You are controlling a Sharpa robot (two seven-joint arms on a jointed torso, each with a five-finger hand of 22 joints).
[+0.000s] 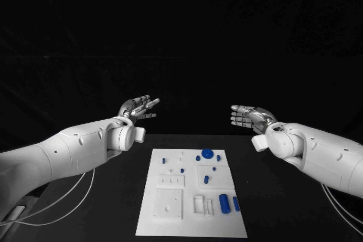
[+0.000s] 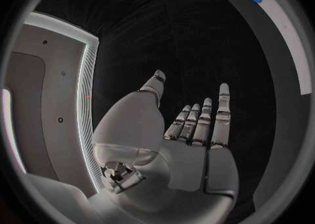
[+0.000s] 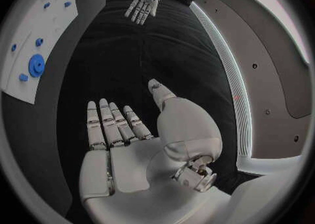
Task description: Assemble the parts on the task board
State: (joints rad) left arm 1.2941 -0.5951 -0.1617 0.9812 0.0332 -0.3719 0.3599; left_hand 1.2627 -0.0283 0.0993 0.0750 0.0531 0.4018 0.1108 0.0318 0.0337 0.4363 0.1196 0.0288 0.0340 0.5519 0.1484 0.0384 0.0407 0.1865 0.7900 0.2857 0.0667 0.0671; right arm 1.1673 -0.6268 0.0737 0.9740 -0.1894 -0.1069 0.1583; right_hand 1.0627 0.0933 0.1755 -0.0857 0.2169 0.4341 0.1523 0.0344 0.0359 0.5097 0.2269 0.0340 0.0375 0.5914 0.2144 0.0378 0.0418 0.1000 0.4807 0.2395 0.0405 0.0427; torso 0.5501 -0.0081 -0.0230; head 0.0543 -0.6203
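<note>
Beyond the task board (image 1: 191,229), I am holding my left hand (image 1: 139,108) and right hand (image 1: 248,116) up, fingers (image 2: 222,109) spread, gripping nothing; blue parts (image 1: 224,202) are lying on the board.

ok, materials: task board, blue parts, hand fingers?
Task board: looks like matte white plastic, flat and even with no glare. Blue parts, e.g. the round one: probably plastic too, uniform colour. Fingers of the left hand: silvery segments with a metallic sheen, though that could be metal or coated plastic.

Two smooth white arms (image 1: 68,150) with rounded wrist housings; each silver, segmented robot hand (image 1: 139,108) looks metallic; thin white cables (image 1: 75,195) trail below.
</note>
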